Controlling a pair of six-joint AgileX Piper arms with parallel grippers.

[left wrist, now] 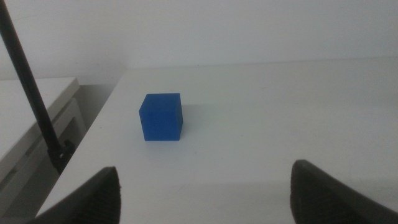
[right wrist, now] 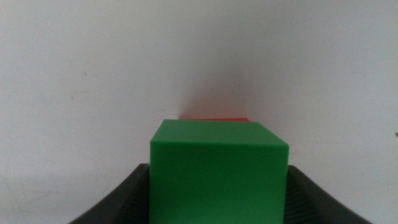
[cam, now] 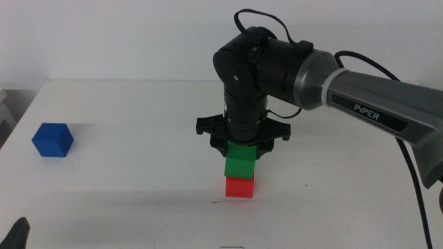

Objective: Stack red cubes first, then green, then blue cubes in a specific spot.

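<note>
Three blocks sit on your white table (cam: 124, 159). Far to the left, you see the blue block (cam: 52, 139) alone near the table's edge, flat on the top. Your left gripper (left wrist: 202, 193) waits down by the near left corner, facing the blue block, with its jaws spread wide and nothing between them. Move your eyes to the middle. The red block (cam: 239, 187) rests on the table, just behind a thin dark line (cam: 223, 202). The green block (cam: 241, 161) sits on top of the red one. Your right gripper (cam: 241, 143) comes in from the right and points straight down. Its jaws squeeze the green block on both sides.
</note>
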